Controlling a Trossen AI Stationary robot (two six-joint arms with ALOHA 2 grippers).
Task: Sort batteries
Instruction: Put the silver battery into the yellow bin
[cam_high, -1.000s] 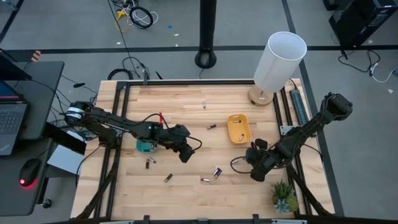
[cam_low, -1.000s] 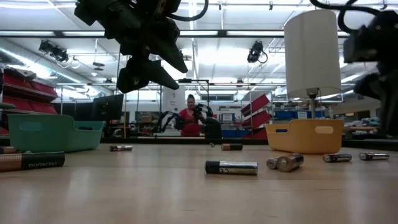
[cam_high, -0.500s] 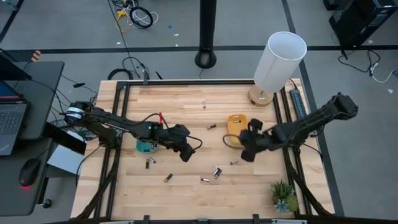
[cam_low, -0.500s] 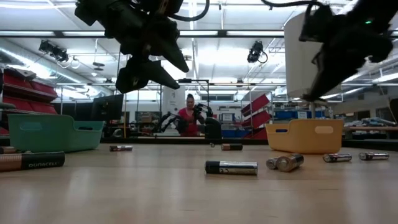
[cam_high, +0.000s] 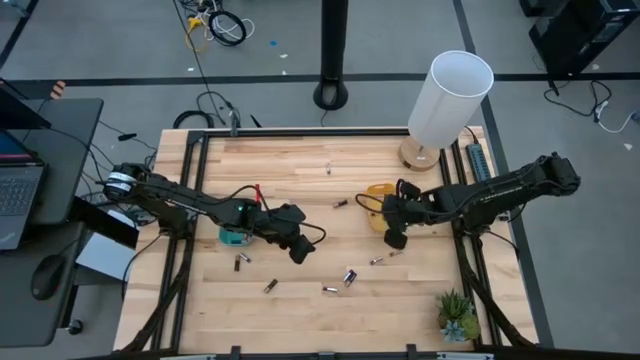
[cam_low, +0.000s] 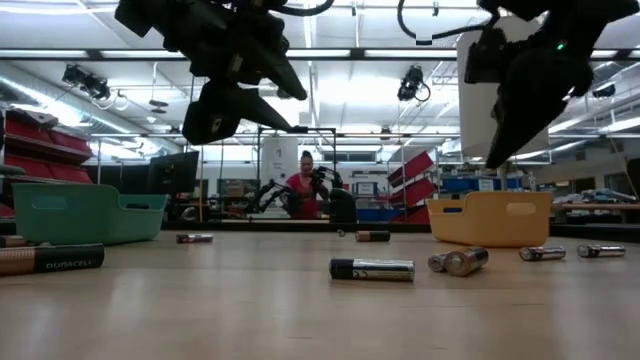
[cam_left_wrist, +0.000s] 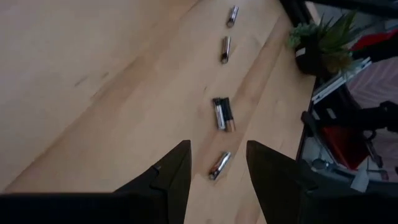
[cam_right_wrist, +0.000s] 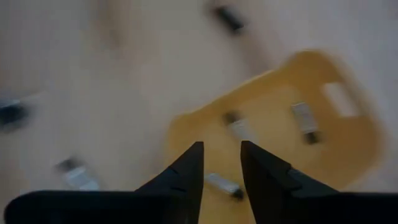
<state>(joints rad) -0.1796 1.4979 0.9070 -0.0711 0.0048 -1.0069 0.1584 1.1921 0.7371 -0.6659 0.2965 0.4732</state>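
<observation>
Several small dark and silver batteries lie scattered on the wooden table, among them a pair (cam_high: 350, 276) and single ones (cam_high: 378, 260), (cam_high: 329, 290), (cam_high: 270, 286), (cam_high: 241, 262). The yellow tray (cam_high: 383, 190) holds a few more batteries (cam_right_wrist: 305, 118). The green tray (cam_high: 232, 236) stands at the left, partly under my left arm. My left gripper (cam_high: 298, 250) hangs open above the table, high over one battery (cam_left_wrist: 219, 165). My right gripper (cam_right_wrist: 221, 144) hovers open above the yellow tray's near end, with nothing between its fingers.
A white lamp (cam_high: 450, 100) stands at the far right corner and a small potted plant (cam_high: 458, 315) at the near right corner. Two more batteries lie farther back (cam_high: 340, 203), (cam_high: 327, 168). Bare wood stretches across the table's far left part.
My right gripper has swung up from the near right part of the table toward the far edge and now hangs above the yellow tray's near end.
</observation>
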